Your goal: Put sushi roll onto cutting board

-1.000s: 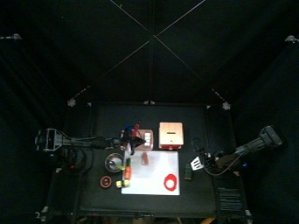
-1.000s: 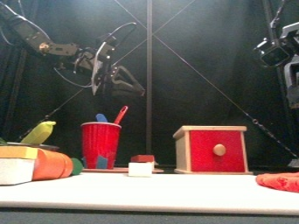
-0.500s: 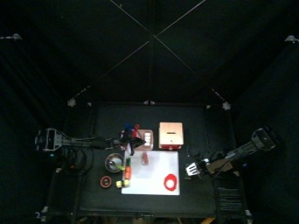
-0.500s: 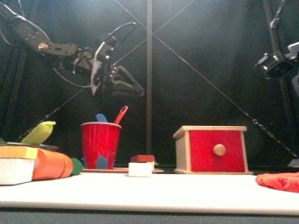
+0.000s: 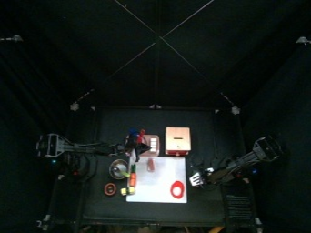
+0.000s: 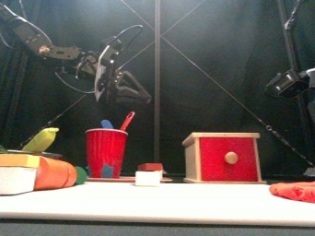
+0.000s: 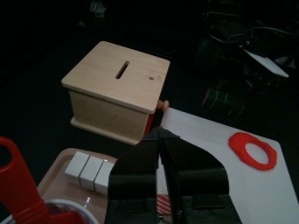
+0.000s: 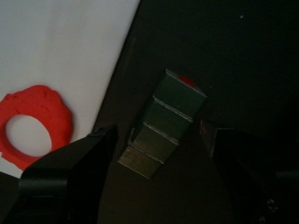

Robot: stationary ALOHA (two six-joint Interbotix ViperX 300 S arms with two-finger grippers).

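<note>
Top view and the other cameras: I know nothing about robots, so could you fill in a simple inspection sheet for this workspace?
Surface: small black table, crowded on its left and middle.
Job's things: sushi roll lies on the bare table beside the white cutting board, not on it.
Clutter: red ring on the board; wooden box with a slot; red cup holding utensils.
Grippers: right pincer open, straddling the roll from above; left pincer raised, jaws look closed, empty.
Cables: loops hang along the left arm, clear of the objects.
Surroundings: black curtains all round; no person seen.
</note>
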